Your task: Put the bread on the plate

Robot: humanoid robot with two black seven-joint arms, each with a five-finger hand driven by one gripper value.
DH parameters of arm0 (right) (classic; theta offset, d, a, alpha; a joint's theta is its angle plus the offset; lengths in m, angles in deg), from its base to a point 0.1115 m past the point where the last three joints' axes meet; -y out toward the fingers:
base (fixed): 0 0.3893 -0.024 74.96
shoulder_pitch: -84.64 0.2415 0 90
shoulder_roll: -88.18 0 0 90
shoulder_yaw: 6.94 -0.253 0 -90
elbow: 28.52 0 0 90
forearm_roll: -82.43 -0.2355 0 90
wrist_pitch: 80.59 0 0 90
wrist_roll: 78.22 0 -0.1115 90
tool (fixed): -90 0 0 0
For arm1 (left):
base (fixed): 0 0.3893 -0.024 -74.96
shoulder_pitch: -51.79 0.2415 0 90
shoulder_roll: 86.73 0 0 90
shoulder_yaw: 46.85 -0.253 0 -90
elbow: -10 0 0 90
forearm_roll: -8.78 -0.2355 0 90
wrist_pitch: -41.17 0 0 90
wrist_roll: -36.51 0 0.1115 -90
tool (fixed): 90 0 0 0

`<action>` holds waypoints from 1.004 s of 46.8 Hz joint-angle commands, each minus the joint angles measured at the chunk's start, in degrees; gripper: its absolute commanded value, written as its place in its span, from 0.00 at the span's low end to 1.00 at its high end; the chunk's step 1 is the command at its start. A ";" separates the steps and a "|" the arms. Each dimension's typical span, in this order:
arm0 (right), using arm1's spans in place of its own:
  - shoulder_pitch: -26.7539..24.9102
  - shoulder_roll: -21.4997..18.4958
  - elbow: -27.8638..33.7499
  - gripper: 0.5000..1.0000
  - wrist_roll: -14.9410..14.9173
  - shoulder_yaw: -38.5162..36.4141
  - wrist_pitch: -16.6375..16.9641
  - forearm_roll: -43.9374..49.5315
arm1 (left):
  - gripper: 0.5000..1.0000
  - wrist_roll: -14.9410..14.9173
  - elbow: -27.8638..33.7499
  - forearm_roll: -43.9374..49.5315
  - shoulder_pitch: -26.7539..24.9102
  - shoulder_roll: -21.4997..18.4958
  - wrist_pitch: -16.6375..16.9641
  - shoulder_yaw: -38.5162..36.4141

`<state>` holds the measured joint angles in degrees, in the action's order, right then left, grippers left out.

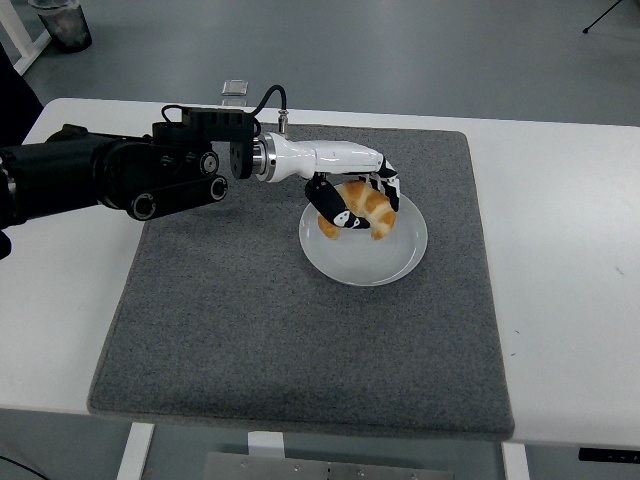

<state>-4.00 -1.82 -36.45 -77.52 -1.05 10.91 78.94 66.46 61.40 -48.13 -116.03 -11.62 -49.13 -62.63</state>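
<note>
A golden croissant [365, 210] is held in my left hand [355, 203], whose black fingers are curled round it. The hand and bread are low over the far half of the white round plate [375, 262], which lies on the grey mat [250, 320]. I cannot tell whether the bread touches the plate. My left arm [120, 180] reaches in from the left edge, black with a white forearm. The right arm is out of view.
The grey mat covers most of the white table [570, 250]. A small clear object [236, 89] lies at the table's far edge. A dark waste bin stands on the floor at the top left.
</note>
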 commanded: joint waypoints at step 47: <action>-0.04 0.00 0.02 0.90 0.00 0.00 0.00 0.06 | 0.00 -3.14 -6.23 -1.89 5.84 5.58 7.94 -2.77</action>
<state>-3.99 -1.82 -36.45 -77.52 -1.05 10.91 79.00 63.45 55.23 -49.98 -110.34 -6.46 -41.22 -65.40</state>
